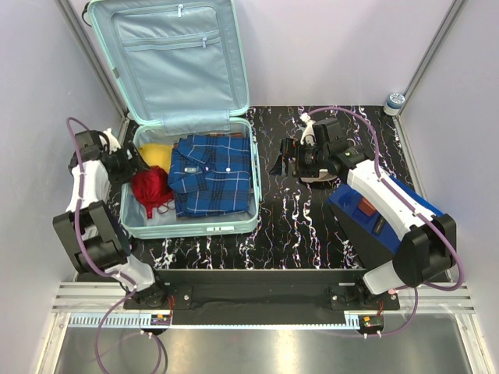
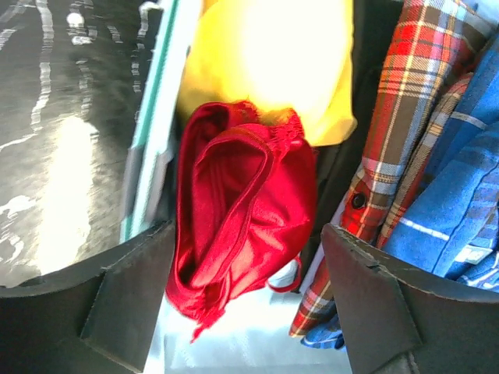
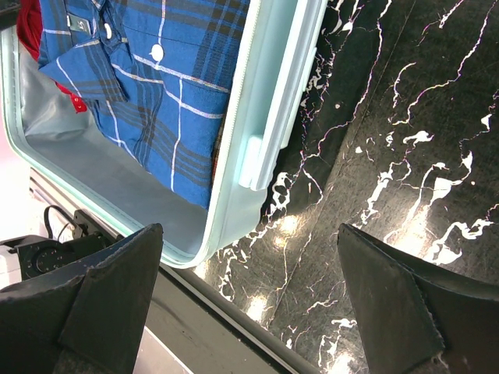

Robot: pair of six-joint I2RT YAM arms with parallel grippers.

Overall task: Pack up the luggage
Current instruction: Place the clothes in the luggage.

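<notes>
The luggage (image 1: 243,222) lies open at the table's left, its lid (image 1: 175,58) standing up at the back. Inside are a folded blue plaid shirt (image 1: 214,175), a yellow item (image 1: 157,153) and a crumpled red cloth (image 1: 152,187). My left gripper (image 1: 134,167) hangs over the case's left side. In the left wrist view it (image 2: 248,269) is open, and the red cloth (image 2: 242,210) lies loose between the fingers (image 2: 129,300), on the pale lining. My right gripper (image 1: 282,164) is open over the black table, right of the case, with nothing in it (image 3: 249,304).
A flat blue box (image 1: 360,222) lies on the marble table (image 1: 296,226) under the right arm. A small white jar (image 1: 395,102) stands at the back right corner. A red-brown plaid garment (image 2: 390,148) lies under the blue shirt. Grey walls close in both sides.
</notes>
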